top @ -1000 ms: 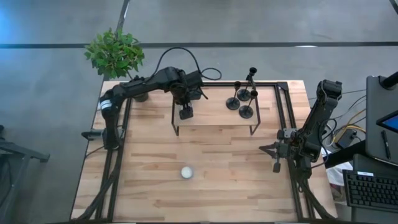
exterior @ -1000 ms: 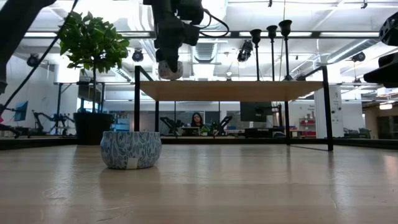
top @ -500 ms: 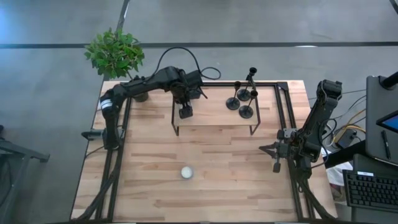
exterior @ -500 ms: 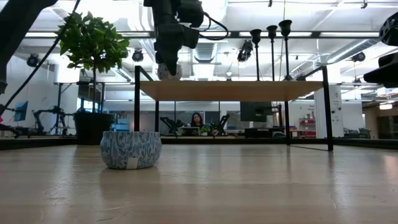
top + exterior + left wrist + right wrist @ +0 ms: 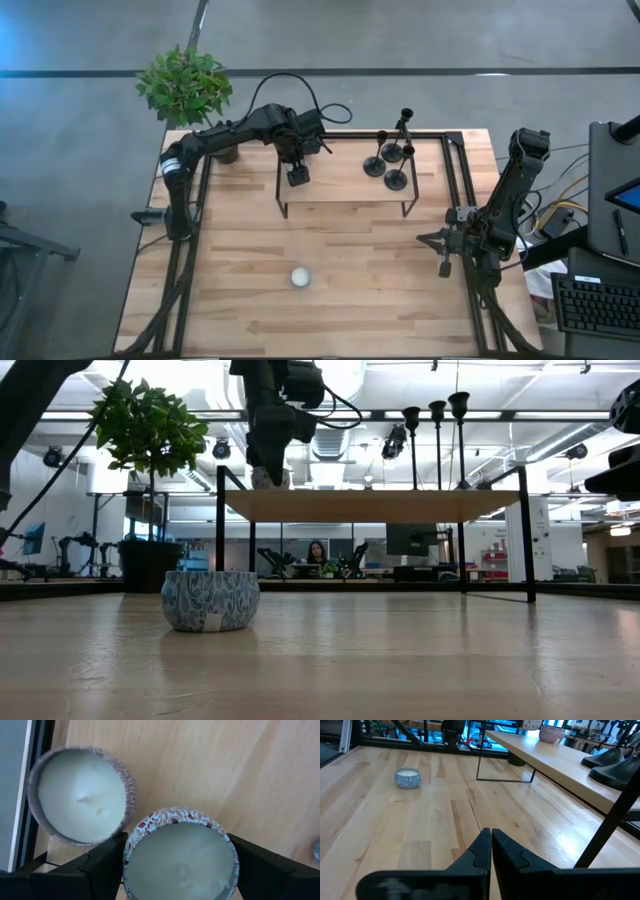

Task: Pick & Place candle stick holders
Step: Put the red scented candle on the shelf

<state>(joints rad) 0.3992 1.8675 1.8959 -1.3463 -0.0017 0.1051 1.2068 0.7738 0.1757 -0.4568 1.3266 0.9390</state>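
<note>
My left pincer (image 5: 297, 177) hangs over the left end of the raised shelf (image 5: 345, 186), its fingers (image 5: 105, 862) pinching a patterned candle tin (image 5: 180, 855). Just beside that tin, a second candle tin (image 5: 80, 795) sits on the shelf, near its edge. Further along the shelf, at its right end, the three candle stick holders (image 5: 392, 160) stand upright in a close cluster, well apart from my pincer. Down on the counter (image 5: 240, 260), a third candle tin (image 5: 299, 277) rests alone. My right pincer (image 5: 491, 842) waits at the counter's right side, fingers pressed together. A potted plant (image 5: 186, 85) stands at the far left corner.
</note>
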